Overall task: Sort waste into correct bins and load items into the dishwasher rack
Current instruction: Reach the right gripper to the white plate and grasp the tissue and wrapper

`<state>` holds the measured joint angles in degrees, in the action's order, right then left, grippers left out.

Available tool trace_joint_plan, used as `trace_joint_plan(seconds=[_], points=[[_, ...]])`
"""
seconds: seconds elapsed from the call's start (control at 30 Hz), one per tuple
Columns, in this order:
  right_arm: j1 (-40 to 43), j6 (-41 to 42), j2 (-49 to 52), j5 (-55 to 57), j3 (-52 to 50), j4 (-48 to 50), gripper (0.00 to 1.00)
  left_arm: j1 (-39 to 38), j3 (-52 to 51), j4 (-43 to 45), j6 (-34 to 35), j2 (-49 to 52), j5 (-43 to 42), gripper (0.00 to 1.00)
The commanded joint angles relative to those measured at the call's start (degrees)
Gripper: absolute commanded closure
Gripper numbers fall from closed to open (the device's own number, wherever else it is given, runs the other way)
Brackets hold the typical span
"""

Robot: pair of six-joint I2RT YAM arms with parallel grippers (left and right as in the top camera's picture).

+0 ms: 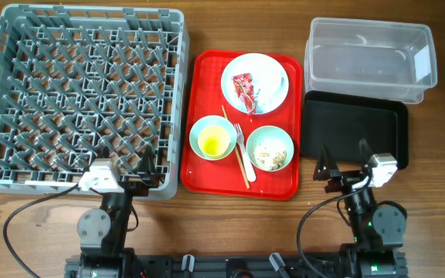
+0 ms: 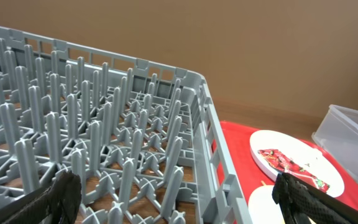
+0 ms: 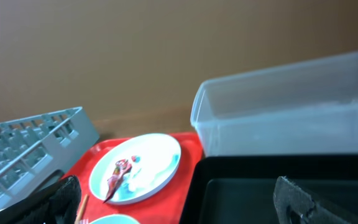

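The grey dishwasher rack stands at the left with nothing in it. On a red serving tray a white plate holds a red wrapper and a white napkin. A pale blue bowl holds the yellow cup. A pale green bowl holds rice crumbs. The fork and chopsticks lie between the bowls. The clear tub and black tray are at the right. My left gripper is open over the rack's near corner. My right gripper is open over the black tray's near edge.
The left wrist view shows the rack's pegs, the plate and the wrapper between open fingers. The right wrist view shows the plate, the tub and the black tray between open fingers.
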<state>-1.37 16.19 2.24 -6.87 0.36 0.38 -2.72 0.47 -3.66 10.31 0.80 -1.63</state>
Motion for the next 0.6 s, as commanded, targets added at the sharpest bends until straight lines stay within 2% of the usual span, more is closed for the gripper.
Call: trace_joint_plan(seconds=[0.0, 0.07, 0.13, 0.2, 0.3, 0.47, 0.57], points=[[-0.3, 4.7, 4.9, -2.2, 2.2, -0.1, 0.0, 0.2, 0.8, -0.2, -0.9, -0.4, -1.6, 0.0], [-0.3, 2.5, 9.6, -2.5, 5.4, -0.1, 0.0, 0.2, 2.8, -2.0, -0.9, 0.0, -1.9, 0.0], [-0.3, -1.1, 18.3, -3.8, 11.6, -0.2, 0.0, 0.2, 7.1, -7.4, -0.9, 2.5, -1.0, 0.0], [-0.3, -2.0, 28.0, -5.4, 18.8, -1.3, 0.0, 0.2, 13.2, -12.8, -0.9, 8.3, -0.8, 0.0], [-0.3, -5.5, 39.8, -8.4, 28.8, -5.6, 0.0, 0.2, 20.9, -16.2, -0.9, 16.9, -0.9, 0.0], [-0.3, -9.9, 61.3, -11.3, 51.8, -20.7, 0.0, 0.2, 38.5, -29.4, -0.9, 36.5, -1.2, 0.0], [-0.3, -12.0, 71.2, -11.9, 65.6, -30.5, 0.0, 0.2, 45.7, -34.5, -0.9, 44.4, -1.5, 0.0]])
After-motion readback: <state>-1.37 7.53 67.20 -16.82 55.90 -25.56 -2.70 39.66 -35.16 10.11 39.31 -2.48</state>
